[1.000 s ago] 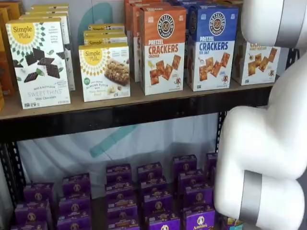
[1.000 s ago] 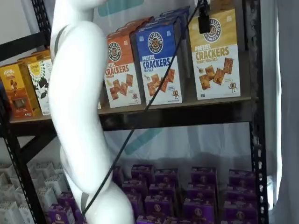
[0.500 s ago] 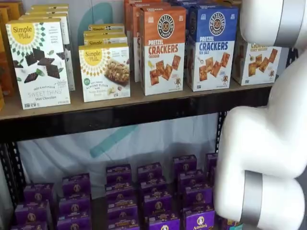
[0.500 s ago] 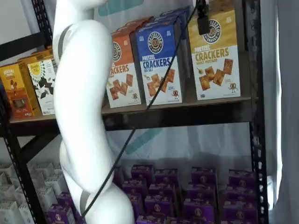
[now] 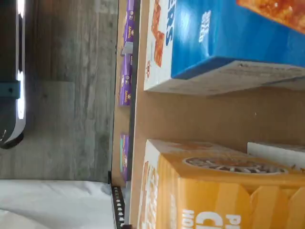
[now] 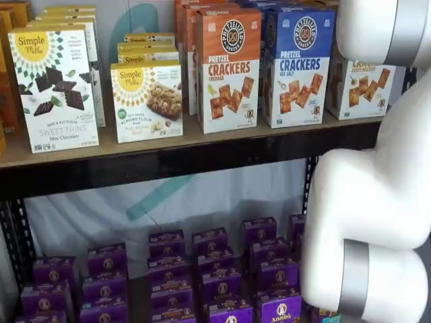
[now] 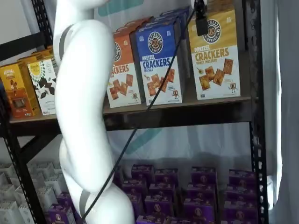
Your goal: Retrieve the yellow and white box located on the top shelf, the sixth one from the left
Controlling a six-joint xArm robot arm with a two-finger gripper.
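Note:
The yellow and white box (image 7: 215,56) stands upright at the right end of the top shelf (image 7: 187,114), next to a blue-topped Pretzel Crackers box (image 7: 156,60). In a shelf view the arm hides the top of the yellow and white box (image 6: 360,84). My gripper (image 7: 201,23) shows only as a black finger hanging from above in front of the box's upper left corner, with a cable beside it. No gap shows, so I cannot tell if it is open. In the wrist view the yellow and white box (image 5: 214,191) is very close, standing on the top shelf (image 5: 190,114).
An orange-topped Pretzel Crackers box (image 6: 227,67) and Simple Mills boxes (image 6: 57,87) stand further left. Small purple boxes (image 6: 215,269) fill the level below. The white arm (image 7: 81,116) stands before the shelves. A black upright (image 7: 257,116) runs right of the target.
The arm has shifted slightly and the black finger has edged a little lower in front of the yellow box. No box has moved.

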